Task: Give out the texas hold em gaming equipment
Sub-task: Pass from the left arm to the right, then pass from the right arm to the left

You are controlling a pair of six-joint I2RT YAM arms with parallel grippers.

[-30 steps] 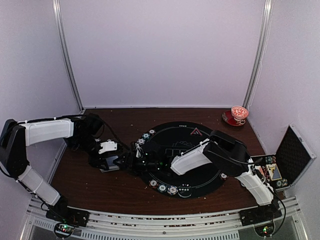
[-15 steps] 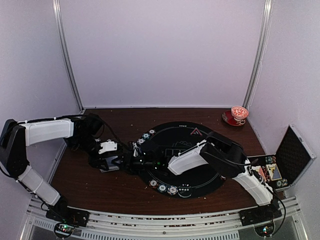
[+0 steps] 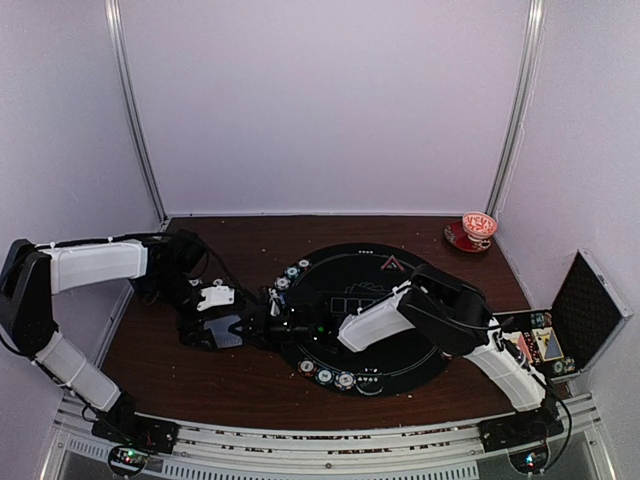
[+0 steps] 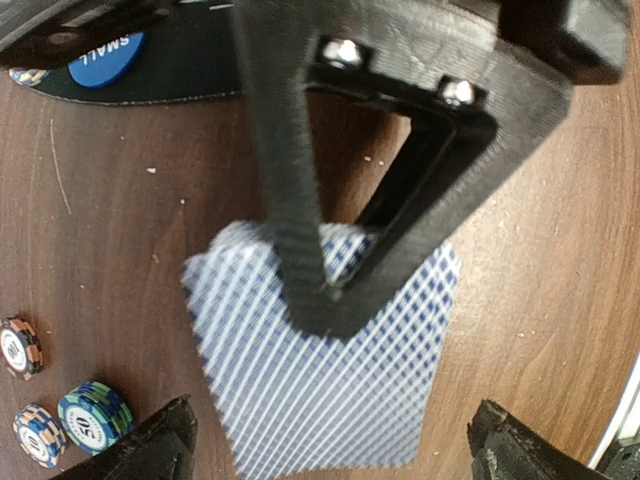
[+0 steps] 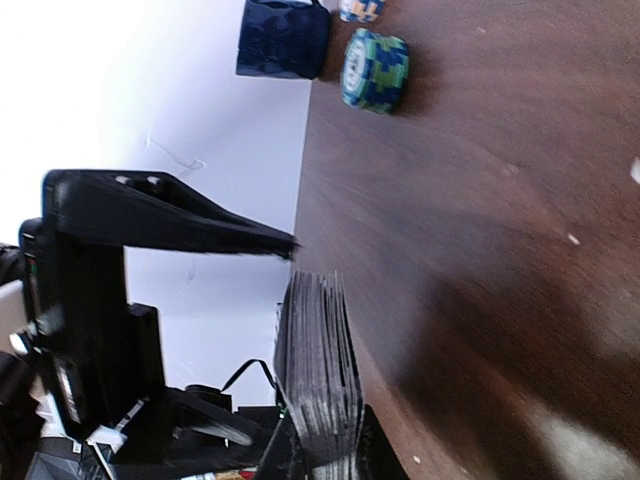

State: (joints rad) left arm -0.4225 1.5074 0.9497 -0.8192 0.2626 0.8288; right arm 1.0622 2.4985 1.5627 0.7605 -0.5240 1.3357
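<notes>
A deck of playing cards (image 4: 320, 380) with blue-and-white checked backs hangs just over the brown table, left of the black round mat (image 3: 400, 345). My right gripper (image 3: 272, 318) is shut on the deck; in the right wrist view the cards (image 5: 322, 370) stand edge-on between its fingers (image 5: 285, 452). Around the deck my left gripper (image 4: 335, 455) stands open, its fingertips (image 4: 140, 450) wide apart and not touching the cards. Striped poker chips (image 4: 95, 415) lie on the wood beside them. A blue disc (image 4: 105, 60) marked SMALL sits on the mat's edge.
More chips (image 3: 325, 377) line the mat's front rim and its left rim (image 3: 290, 272). A red triangle marker (image 3: 390, 264) lies at the mat's back. A red-patterned cup and saucer (image 3: 478, 228) stand back right. An open metal case (image 3: 585, 315) sits at the right edge.
My left gripper has opened and let go of the deck. My right gripper has shut on the deck.
</notes>
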